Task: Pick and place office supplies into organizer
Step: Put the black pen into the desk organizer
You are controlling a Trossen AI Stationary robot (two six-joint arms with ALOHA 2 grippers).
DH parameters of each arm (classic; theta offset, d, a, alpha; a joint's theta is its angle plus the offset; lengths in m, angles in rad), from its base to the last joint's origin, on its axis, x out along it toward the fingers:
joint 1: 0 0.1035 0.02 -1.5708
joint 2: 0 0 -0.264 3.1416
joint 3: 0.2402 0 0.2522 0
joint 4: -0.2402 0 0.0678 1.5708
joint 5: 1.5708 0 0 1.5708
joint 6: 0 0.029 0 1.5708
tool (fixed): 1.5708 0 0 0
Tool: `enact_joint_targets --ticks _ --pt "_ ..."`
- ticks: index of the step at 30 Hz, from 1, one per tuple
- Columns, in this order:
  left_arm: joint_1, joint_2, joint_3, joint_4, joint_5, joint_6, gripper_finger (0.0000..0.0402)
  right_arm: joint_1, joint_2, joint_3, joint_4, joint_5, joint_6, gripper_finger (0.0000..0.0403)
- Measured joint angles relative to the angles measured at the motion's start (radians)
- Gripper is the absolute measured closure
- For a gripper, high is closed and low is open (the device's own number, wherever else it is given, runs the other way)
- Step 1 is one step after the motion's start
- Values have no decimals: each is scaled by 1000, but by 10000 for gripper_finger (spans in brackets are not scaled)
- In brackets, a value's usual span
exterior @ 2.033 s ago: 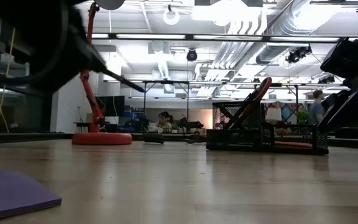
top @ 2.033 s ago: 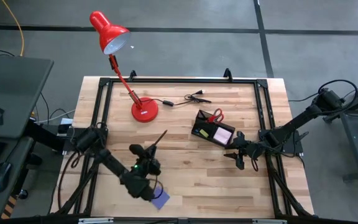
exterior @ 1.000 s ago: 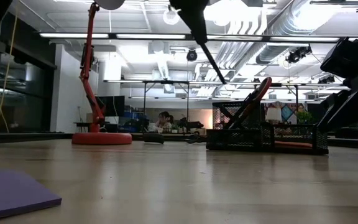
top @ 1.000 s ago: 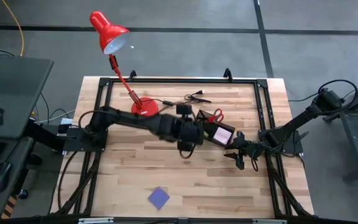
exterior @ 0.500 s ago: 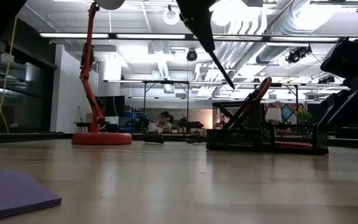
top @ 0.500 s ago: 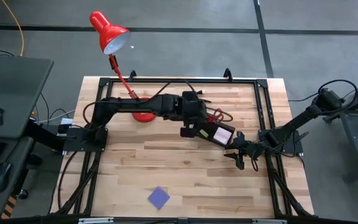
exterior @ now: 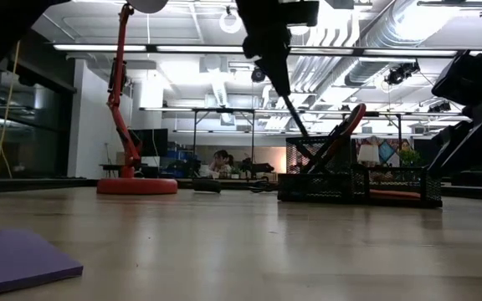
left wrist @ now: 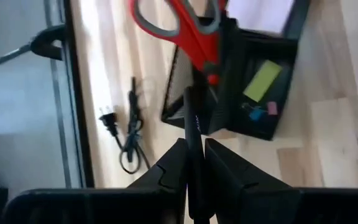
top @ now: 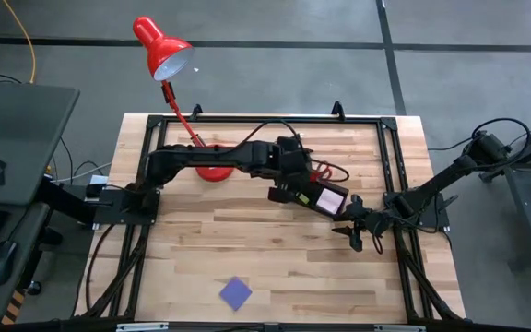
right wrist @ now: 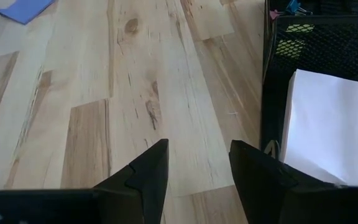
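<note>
My table (top: 275,258) is pale butcher-block wood, planked, with visible grain and knots and a smooth satin sheen. The organizer (right wrist: 328,43) looks like black metal mesh, matt, its walls perforated. Inside it a pale pad (right wrist: 328,124) reads as plain matt paper, and a small yellow piece (left wrist: 261,81) looks like paper too. The scissors (left wrist: 188,28) have glossy red plastic handles with grey lining. My left gripper (left wrist: 191,163) pinches a thin dark pen (left wrist: 194,134), smooth and slightly shiny; my fingers (left wrist: 173,165) look like matt black plastic. The blue-purple note pad (exterior: 15,261) is flat and matt. The lamp (top: 164,46) shade shines like glossy red enamel.
</note>
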Motion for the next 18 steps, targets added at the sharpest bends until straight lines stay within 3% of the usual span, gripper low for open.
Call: enact_joint_targets --ticks 10,18 --pt "0 9 2 30 62 65 356 0 1 0 -1 0 0 243" --pt "0 9 2 103 -7 103 355 0 1 0 -1 0 0 235"
